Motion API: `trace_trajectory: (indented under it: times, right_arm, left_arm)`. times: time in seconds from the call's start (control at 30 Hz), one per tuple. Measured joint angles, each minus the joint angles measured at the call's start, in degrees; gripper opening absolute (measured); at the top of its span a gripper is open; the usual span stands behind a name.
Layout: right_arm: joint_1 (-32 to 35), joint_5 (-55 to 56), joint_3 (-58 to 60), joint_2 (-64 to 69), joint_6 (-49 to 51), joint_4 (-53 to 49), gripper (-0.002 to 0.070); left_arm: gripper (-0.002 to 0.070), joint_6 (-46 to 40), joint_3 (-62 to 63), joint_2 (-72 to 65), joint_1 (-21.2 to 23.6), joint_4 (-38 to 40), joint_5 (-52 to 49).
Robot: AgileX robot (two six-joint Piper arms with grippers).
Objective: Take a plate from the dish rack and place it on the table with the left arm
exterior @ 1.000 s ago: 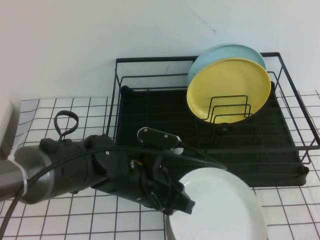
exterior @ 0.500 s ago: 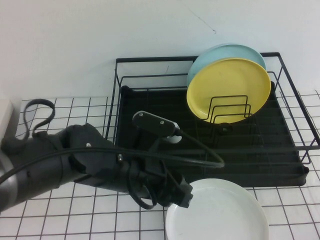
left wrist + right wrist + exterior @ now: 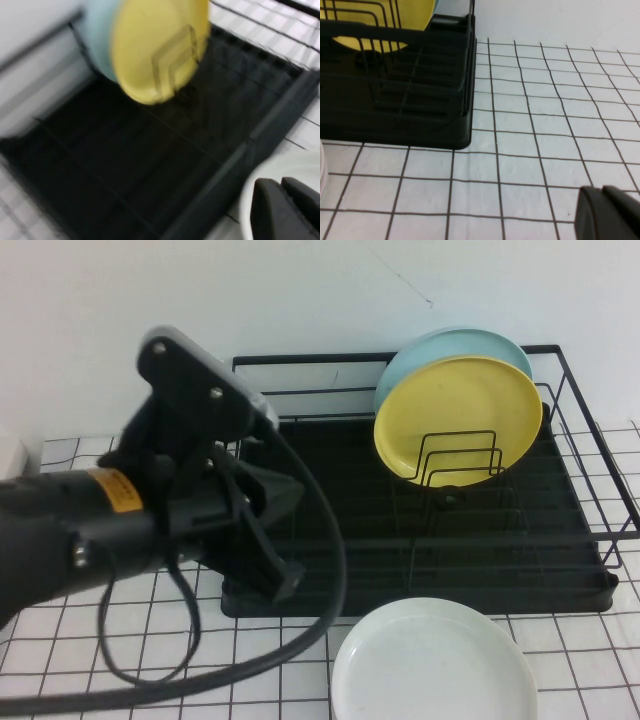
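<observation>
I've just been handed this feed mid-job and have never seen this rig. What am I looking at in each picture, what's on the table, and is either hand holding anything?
This is a two-armed table robot. The high view looks down from the robot's own side. The bulky black shape on the left is the left arm; its hand is raised near the front left corner of the dish rack, shut and holding nothing.

The off-white plate lies flat on the gridded table, just in front of the rack and clear of the hand. A yellow plate and a pale blue plate stand upright in the rack.

The blurred picture comes from the left wrist camera, looking across the rack at those two plates. The last comes from the right wrist: the right hand is shut, empty, low over bare table beside the rack.
</observation>
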State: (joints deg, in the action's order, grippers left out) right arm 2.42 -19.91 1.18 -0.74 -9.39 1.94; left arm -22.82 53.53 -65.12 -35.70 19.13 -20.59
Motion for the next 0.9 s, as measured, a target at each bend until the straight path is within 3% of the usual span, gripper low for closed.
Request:
trace_trajectory:
  times: [0.13,0.33,0.43,0.57,0.9]
  right_arm:
    - [0.0,0.0,0.0,0.0,0.0,0.0,-0.0003]
    - [0.0,0.0,0.0,0.0,0.0,0.0,-0.0003]
    - [0.0,0.0,0.0,0.0,0.0,0.0,-0.0003]
    - [0.0,0.0,0.0,0.0,0.0,0.0,-0.0003]
    - [0.0,0.0,0.0,0.0,0.0,0.0,-0.0003]
  left_arm:
    - [0.0001,12.5,0.0,5.2,0.0,-17.5,1.3]
    - [0.0001,42.2,-2.7,12.6,0.0,-49.6,-2.8]
    - [0.0001,53.1,-6.1,16.2,0.0,-59.8,-4.6]
    - [0.0001,59.6,-12.7,22.9,0.0,-64.2,-3.6]
    - [0.0,60.9,-28.4,33.8,0.0,-61.6,6.3]
